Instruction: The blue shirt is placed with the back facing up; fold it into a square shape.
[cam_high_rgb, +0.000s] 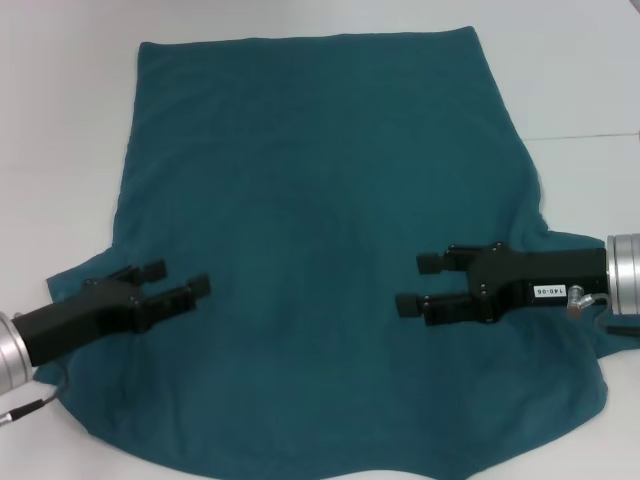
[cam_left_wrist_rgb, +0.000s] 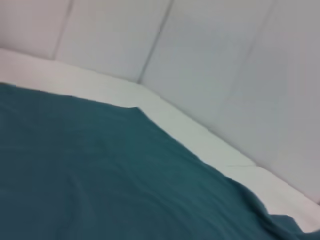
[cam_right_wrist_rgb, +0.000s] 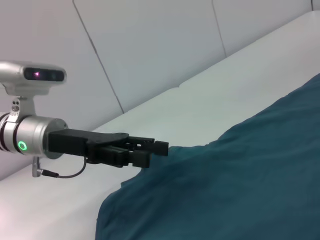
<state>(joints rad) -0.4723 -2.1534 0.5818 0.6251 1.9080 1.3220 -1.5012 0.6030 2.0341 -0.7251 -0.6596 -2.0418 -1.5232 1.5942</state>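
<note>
- The blue shirt (cam_high_rgb: 320, 220) lies spread flat on the white counter (cam_high_rgb: 60, 110), a plain dark teal-blue with no lettering showing on the upper face.
- Its nearest edge runs in a shallow curve along the bottom of the head view, and the cloth there widens out to both sides, where the sleeves spread under the two arms.
- The left pincer (cam_high_rgb: 180, 282) hangs over the near-left part of the shirt, above the sleeve area, its black fingers pointing inward toward the middle of the garment. The fingers stand apart with a clear gap between them and nothing held in that gap.
- The right pincer (cam_high_rgb: 422, 284) hangs over the near-right part of the shirt at about the same depth, pointing inward toward the left one. Its two fingers are likewise spread, gripping nothing.
- The two pincers face each other across the middle of the shirt, well apart, with bare cloth between them.
- Whether either pincer touches the fabric cannot be told from the head view; in the right wrist view the left pincer (cam_right_wrist_rgb: 150, 150) shows just above the shirt's edge (cam_right_wrist_rgb: 225, 190).
- Farther out the shirt narrows, its sides running in toward a straight far hem with two fairly square corners.
- The fabric is mostly smooth, with soft low wrinkles visible in the left wrist view (cam_left_wrist_rgb: 100, 175).
- Beyond the far hem the white counter continues to pale wall panels (cam_left_wrist_rgb: 225, 60).
</note>
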